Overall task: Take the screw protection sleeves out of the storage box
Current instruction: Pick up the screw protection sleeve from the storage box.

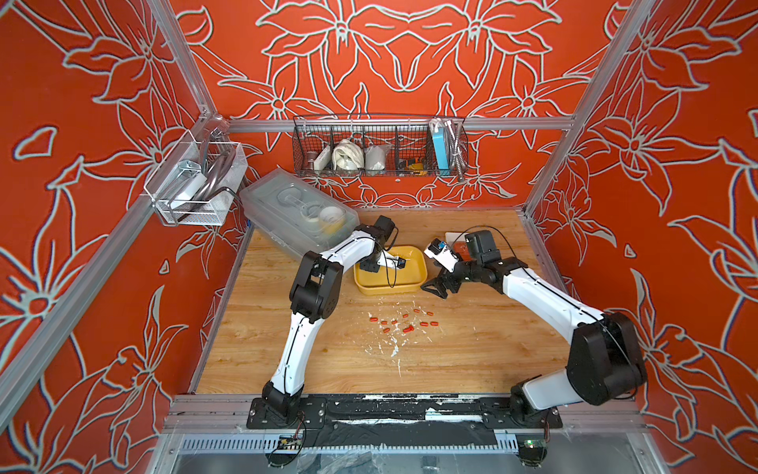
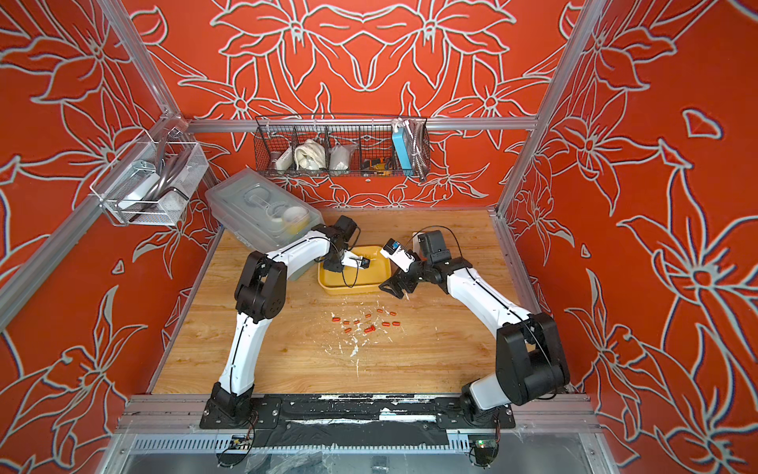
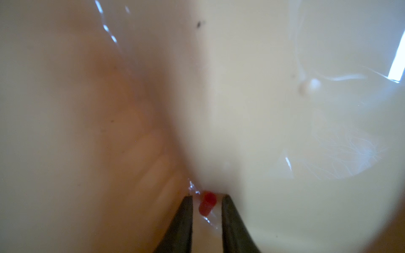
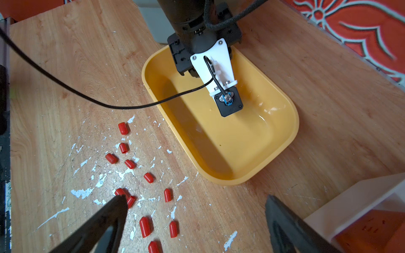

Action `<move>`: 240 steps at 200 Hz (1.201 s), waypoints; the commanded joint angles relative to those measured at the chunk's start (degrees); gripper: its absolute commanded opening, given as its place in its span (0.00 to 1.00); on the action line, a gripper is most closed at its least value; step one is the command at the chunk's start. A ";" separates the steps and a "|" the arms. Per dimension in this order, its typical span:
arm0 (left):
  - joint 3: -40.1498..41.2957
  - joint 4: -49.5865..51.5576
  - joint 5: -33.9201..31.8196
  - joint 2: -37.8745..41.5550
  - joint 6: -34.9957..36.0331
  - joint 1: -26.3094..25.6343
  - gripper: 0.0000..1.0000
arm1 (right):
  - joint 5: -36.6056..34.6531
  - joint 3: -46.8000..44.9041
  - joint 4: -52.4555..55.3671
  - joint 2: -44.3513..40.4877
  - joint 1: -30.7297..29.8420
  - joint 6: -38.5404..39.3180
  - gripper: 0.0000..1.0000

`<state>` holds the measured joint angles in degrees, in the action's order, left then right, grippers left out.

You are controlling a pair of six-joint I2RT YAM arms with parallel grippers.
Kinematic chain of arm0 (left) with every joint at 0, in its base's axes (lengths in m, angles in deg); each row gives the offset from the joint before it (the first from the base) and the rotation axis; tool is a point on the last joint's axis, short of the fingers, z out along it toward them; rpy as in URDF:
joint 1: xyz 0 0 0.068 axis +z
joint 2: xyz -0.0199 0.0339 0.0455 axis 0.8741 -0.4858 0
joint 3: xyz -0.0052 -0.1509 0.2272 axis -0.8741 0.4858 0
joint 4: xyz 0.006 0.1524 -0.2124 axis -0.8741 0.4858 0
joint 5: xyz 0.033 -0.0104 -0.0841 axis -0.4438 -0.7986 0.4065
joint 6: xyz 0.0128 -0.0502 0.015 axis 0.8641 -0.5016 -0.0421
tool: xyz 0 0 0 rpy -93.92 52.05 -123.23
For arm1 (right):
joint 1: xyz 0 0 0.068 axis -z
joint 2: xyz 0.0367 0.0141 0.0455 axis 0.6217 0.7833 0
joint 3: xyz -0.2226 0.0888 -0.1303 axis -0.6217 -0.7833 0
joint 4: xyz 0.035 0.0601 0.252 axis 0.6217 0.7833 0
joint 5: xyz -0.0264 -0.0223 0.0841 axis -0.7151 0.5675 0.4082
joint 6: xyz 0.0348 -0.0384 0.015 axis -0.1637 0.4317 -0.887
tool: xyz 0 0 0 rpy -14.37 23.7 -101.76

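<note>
Inside yellow storage box (image 4: 241,153), one red sleeve (image 3: 207,203)

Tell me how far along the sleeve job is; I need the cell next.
Done: about a dozen sleeves lie on the table, outside the storage box. In hand: the left gripper straddles one sleeve in the box, jaws not yet pinching it. Left: grip it and lift it out. The box floor that shows is otherwise bare, so it is probably the last. The right gripper is open, empty.
</note>
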<state>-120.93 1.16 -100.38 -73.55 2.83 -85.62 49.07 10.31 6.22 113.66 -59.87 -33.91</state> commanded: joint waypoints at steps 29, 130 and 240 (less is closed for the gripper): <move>-0.44 2.29 0.33 -1.85 -0.48 0.08 0.09 | -0.28 -0.77 0.03 0.57 -0.17 0.57 0.97; 1.59 5.45 7.89 9.76 -14.62 0.12 0.00 | -0.53 -0.86 -0.04 0.19 -0.16 0.84 0.97; 31.22 13.83 28.67 38.51 -36.19 0.78 0.00 | -2.65 -0.50 0.57 -2.09 1.05 1.72 0.97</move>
<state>-97.02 11.96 -78.61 -39.30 -27.18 -84.99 47.50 10.27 6.25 112.87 -59.45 -33.19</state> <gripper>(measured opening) 0.048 0.969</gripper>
